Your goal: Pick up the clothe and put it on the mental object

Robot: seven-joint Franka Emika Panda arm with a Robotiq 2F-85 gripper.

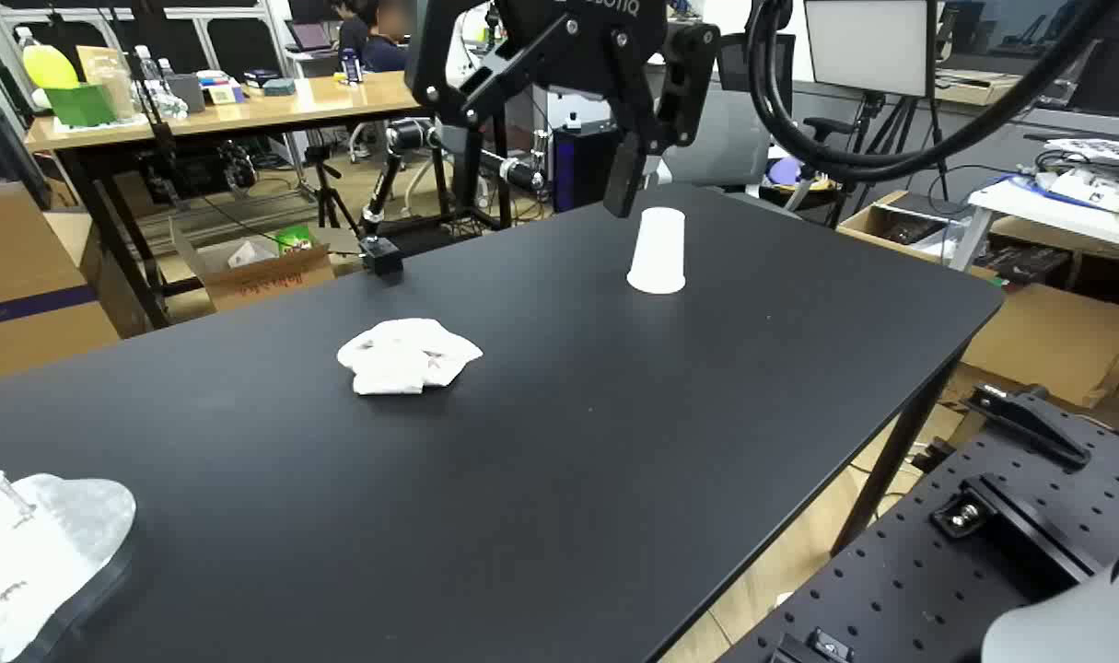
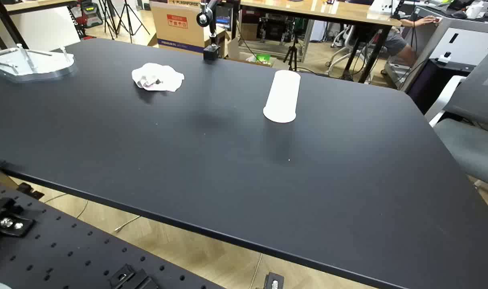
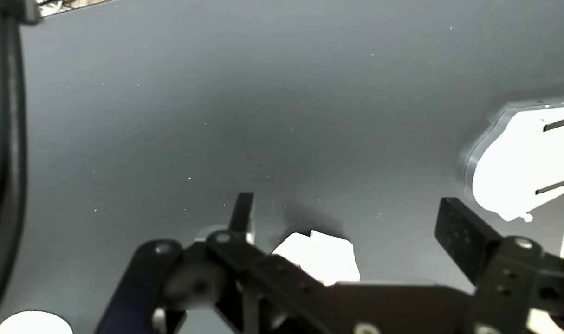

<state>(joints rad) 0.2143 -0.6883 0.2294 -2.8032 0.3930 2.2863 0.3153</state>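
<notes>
One white cloth [image 1: 407, 357], nothing yet in my hand [image 3: 346, 206]

My fingers [image 1: 625, 180] stand wide apart and grip nothing. In the wrist view the cloth shows low in the frame, in the gap between them, partly covered by the hand itself. In an exterior view I hang at the top of the frame, pointing down, well off the surface [image 1: 559, 516]. I judge the wide spread is meant for coming down around the cloth without brushing it; the lift is yet to begin.

The cloth lies in a loose, crumpled heap, left of middle in both exterior views. The metal object [image 1: 89, 516], which I take for the goal, sits at their left edge, with pegs [image 1: 6, 491] on it that may catch fabric. The white cup [image 1: 658, 250] stands mouth down, right of the cloth and well apart, and seems to have no part in this.

The cloth's long axis runs roughly left to right in both exterior views. In an exterior view a corner tapers to a point at the heap's right. In the wrist view a small fold juts toward the top of the frame; too much is hidden there for me to read the axis.
</notes>
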